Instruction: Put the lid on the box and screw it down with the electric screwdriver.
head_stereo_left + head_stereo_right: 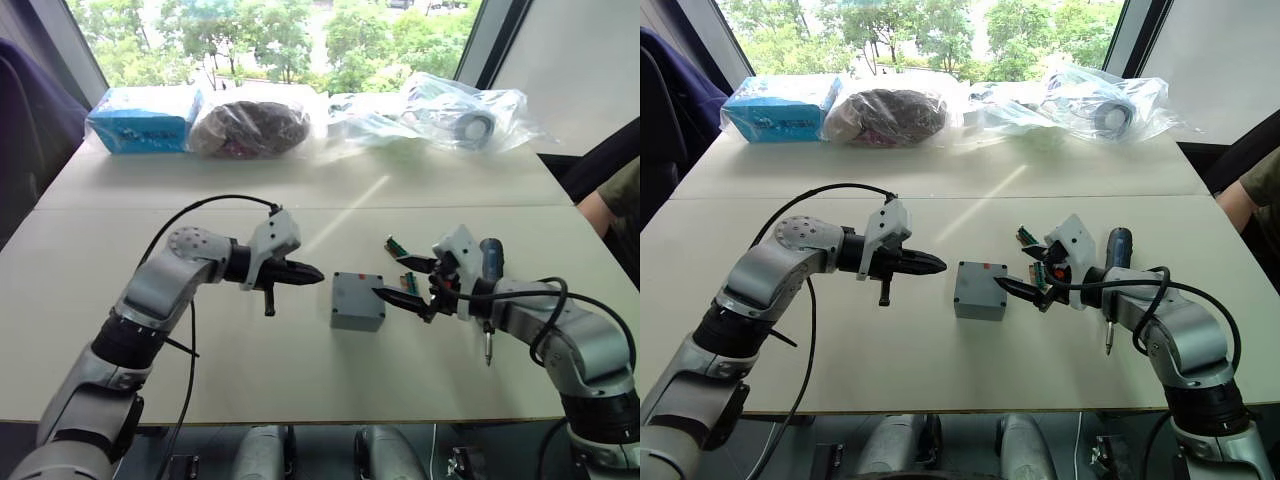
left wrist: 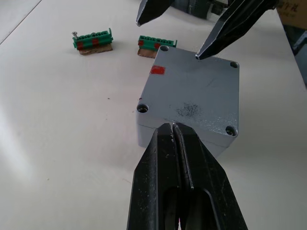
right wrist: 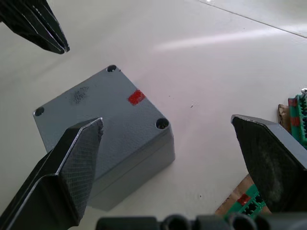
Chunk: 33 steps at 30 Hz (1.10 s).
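The lid (image 2: 199, 91) is seated on the box (image 1: 357, 302). Beside the box, the left gripper (image 1: 312, 273) is closed empty; the right gripper (image 1: 402, 282) is spread. The electric screwdriver (image 1: 488, 290) is left ungripped right of the box.

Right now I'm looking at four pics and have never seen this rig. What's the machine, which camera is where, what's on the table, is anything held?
It is a humanoid robot with two arms, each ending in a two-fingered black gripper. The two wide pictures come from its head, looking down at the table; the two close ones come from wrist cameras.

In the middle sits the grey box with the lid already on it. The left gripper is shut and empty, beside the box. The right gripper is open, one finger at the lid's edge, holding nothing. The electric screwdriver lies by the right arm. Two green connector blocks lie nearby; bagged items line the far edge.
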{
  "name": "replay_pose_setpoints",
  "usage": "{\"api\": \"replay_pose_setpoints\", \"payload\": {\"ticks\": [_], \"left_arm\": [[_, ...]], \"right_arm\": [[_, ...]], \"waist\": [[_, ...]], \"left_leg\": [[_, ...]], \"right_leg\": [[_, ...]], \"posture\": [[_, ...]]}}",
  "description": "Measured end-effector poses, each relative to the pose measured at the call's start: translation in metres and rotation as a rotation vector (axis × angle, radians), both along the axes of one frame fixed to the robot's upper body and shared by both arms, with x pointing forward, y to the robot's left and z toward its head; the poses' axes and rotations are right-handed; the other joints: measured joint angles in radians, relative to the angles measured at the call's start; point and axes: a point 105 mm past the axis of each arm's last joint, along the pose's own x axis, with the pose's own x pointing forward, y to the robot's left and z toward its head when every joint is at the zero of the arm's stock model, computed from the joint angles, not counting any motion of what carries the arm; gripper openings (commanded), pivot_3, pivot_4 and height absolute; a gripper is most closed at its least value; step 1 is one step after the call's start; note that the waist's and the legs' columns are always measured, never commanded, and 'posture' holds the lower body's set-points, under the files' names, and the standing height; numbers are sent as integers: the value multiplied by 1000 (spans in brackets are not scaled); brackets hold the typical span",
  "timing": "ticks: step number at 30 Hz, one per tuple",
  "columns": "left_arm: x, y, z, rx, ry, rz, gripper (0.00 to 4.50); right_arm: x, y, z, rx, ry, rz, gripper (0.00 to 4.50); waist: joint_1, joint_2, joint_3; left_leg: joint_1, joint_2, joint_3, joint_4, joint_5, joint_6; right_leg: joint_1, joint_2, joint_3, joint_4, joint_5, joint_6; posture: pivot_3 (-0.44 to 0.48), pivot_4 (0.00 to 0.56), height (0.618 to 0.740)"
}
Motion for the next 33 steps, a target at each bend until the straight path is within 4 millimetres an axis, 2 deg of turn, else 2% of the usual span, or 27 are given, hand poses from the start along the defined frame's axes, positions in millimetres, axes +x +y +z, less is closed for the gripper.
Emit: {"api": "replay_pose_setpoints", "payload": {"ticks": [4,6,8,13,16,17,18,22,27,33], "left_arm": [[-4,-8,16,-35,-24,-46,0],[-5,-12,24,-41,-44,-74,0],[-6,-13,27,-41,-59,-91,0],[-15,-20,24,-11,-86,-198,0],[-20,-26,24,-8,-111,-257,0],[-20,-27,25,-13,-116,-265,0],[-21,-32,27,-24,-134,-282,0],[-25,-46,27,-34,-169,-336,0],[-25,-48,25,-6,-210,-340,0],[-34,-50,23,1,-231,-363,0]], "right_arm": [[2,-15,29,52,-27,-50,4475],[5,-30,47,50,-47,-120,4475],[6,-43,55,26,-40,-177,4475],[5,-92,61,-54,171,-417,4475],[-5,-141,45,-233,351,-648,4475],[-8,-149,39,-244,406,-677,4475],[-9,-152,31,-212,474,-676,4475],[-8,-142,18,-96,636,-597,4475],[-7,-143,8,-98,745,-608,4475],[-1,-143,-2,-107,831,-628,4475]], "waist": [[0,0,0],[0,0,0],[0,0,0],[-1,0,0],[3,0,0],[0,0,0],[-2,0,0],[-14,0,0],[-14,0,0],[-9,0,0]], "left_leg": [[0,0,0,0,0,0],[0,0,0,0,0,0],[0,0,0,0,0,0],[0,0,1,0,0,0],[0,0,0,-1,0,1],[0,-1,1,-1,-1,1],[0,-1,1,0,-1,1],[0,0,3,-1,-1,2],[0,0,3,-1,-1,2],[0,0,3,-1,-1,2]], "right_leg": [[0,0,0,0,0,0],[0,0,0,0,0,0],[0,0,0,0,0,0],[0,-1,0,0,0,0],[0,-2,0,-2,0,-1],[0,-2,1,-2,0,-1],[0,-2,1,-2,0,-1],[-1,-1,3,-1,0,0],[-2,0,3,-1,0,0],[-2,-1,3,-1,0,0]], "posture": [[0,150,740],[0,150,740],[0,150,740],[0,150,740],[0,150,740],[0,150,740],[0,150,740],[0,150,740],[0,150,740],[0,150,740]]}}
